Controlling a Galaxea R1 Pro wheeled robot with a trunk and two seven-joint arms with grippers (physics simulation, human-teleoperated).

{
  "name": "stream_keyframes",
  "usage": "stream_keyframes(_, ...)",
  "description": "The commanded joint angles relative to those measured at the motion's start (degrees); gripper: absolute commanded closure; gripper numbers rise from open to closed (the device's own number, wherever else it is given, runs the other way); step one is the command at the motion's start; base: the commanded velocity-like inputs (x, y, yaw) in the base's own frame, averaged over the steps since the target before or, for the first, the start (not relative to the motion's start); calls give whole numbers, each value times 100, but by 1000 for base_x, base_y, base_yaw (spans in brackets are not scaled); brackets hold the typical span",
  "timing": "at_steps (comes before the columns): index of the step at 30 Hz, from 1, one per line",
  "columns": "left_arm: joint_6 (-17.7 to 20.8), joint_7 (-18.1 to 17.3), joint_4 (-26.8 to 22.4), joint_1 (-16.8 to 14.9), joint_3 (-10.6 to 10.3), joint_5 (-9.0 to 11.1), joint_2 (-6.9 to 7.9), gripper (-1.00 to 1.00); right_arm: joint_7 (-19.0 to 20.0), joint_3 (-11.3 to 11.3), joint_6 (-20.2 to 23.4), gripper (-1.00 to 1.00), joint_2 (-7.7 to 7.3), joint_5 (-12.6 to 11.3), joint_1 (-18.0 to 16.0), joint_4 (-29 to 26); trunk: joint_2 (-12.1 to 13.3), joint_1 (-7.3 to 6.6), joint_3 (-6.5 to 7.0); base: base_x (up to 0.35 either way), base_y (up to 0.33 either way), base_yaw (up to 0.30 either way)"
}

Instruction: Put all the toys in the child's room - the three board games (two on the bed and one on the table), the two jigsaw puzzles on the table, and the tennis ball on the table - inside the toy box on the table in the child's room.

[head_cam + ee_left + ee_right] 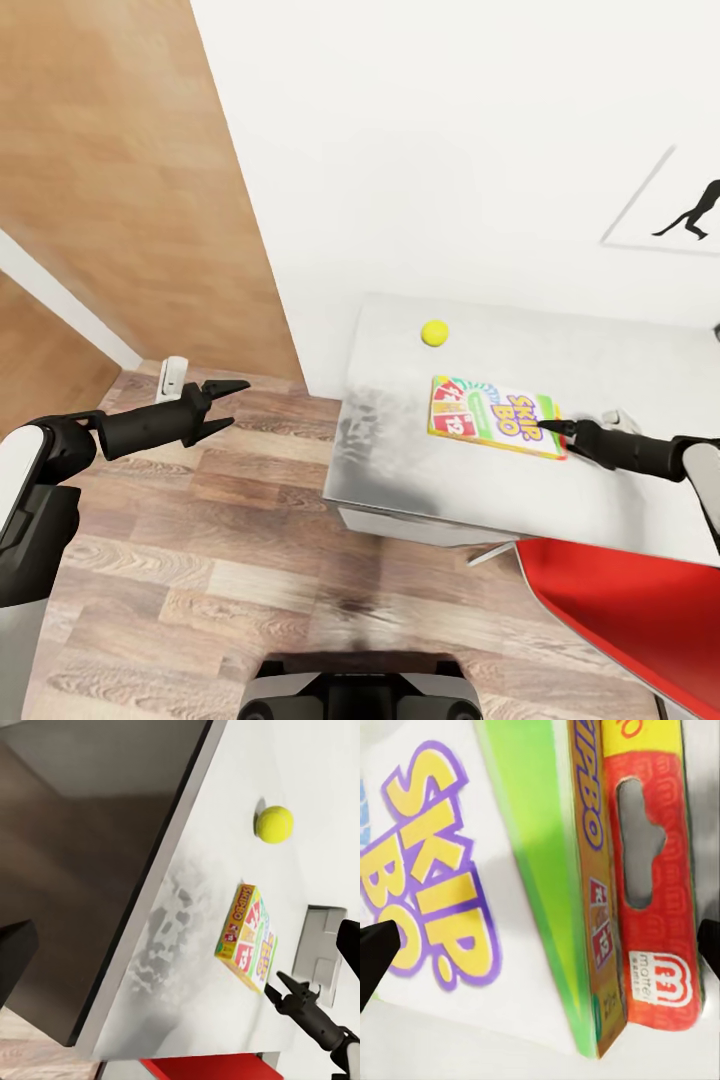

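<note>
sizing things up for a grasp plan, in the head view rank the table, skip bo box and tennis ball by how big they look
1. table, by far the largest.
2. SKIP BO box, lying flat on the table.
3. tennis ball, clearly smallest, though it sits a little farther from the camera.

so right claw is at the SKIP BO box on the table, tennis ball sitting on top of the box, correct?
Not quite. The tennis ball sits on the table itself, apart from the SKIP BO box, as the head view shows. The right claw is at the box.

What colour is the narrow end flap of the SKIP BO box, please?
Red, with a cut-out hanger hole, on the SKIP BO box; best seen from the right wrist view.
</note>
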Motion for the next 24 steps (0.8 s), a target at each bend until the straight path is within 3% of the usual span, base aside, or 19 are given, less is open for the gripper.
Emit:
stream_keyframes(1,13,58,-1,-7,3,56,-2,-100,45,-11,21,-100,3,130,0,0,-7,8,-8,0,0,25)
stream_keyframes(24,13,57,-4,-8,-5,53,-10,-100,26,12,21,-100,18,142,-90,-73,-7,8,-8,0,0,33)
